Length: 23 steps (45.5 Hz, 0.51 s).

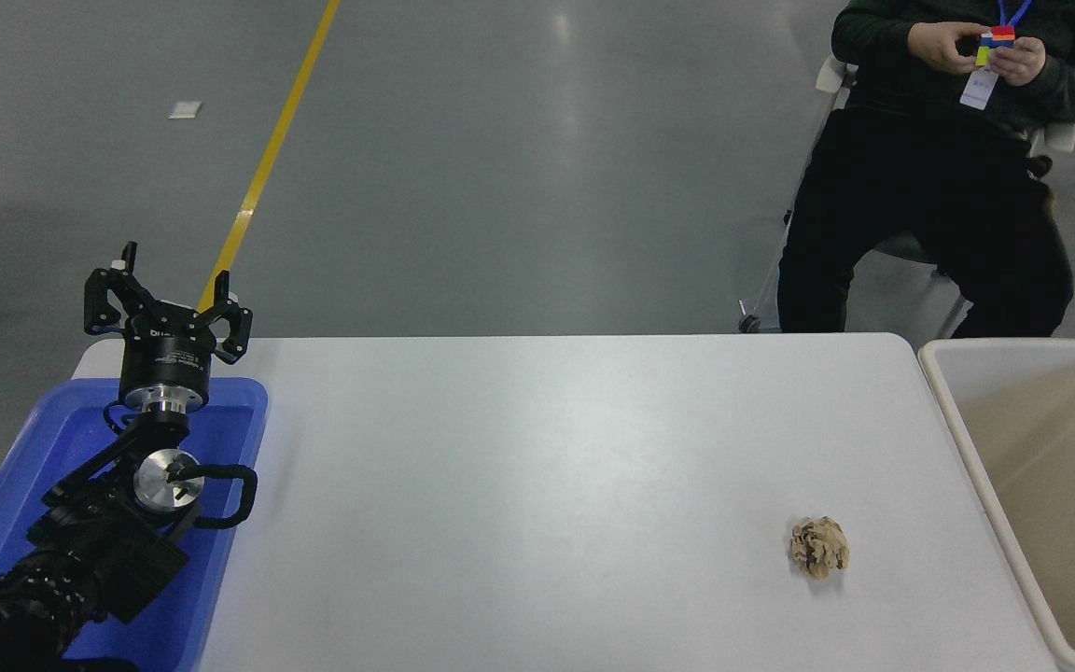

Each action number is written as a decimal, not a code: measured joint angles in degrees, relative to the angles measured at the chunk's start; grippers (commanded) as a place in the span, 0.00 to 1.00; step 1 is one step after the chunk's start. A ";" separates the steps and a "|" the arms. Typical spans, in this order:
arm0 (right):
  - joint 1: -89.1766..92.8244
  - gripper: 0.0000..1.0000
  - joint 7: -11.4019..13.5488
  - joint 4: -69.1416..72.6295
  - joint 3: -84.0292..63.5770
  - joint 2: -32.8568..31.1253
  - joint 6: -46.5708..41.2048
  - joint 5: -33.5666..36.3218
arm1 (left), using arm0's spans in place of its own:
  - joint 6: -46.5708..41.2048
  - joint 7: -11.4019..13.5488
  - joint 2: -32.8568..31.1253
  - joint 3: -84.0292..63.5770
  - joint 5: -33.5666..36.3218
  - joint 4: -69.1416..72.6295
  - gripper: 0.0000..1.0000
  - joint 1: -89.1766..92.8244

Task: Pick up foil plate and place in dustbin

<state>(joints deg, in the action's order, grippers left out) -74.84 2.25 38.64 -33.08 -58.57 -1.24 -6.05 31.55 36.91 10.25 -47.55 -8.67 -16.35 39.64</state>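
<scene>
You won't find any readable text, no. or brand in this view. The left gripper point(167, 303) has a small pale marking on its black body, but it's too small and blurred to read. The tag hanging from the person's blue lanyard point(978, 88) is print on a badge, so it's not read off, and the white table point(537, 485) and dustbin point(967, 439) show no labels.

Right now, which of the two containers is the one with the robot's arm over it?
The blue tub at the table's left; the left gripper is parked above it. The dustbin at the right has none.
</scene>
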 measured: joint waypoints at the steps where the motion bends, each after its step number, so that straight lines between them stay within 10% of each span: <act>1: 1.86 0.00 0.02 -1.37 1.31 0.82 0.63 0.87 | 0.00 0.00 -0.01 0.00 0.00 0.00 0.99 0.00; 23: 33.22 0.00 0.36 -34.92 34.52 27.08 7.98 9.55 | 0.00 0.00 -0.03 0.00 -0.03 0.00 0.99 0.01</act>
<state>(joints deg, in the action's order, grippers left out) -41.62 2.62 3.72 1.44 -31.49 6.75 3.50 31.55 36.91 10.21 -47.55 -8.70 -16.34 39.64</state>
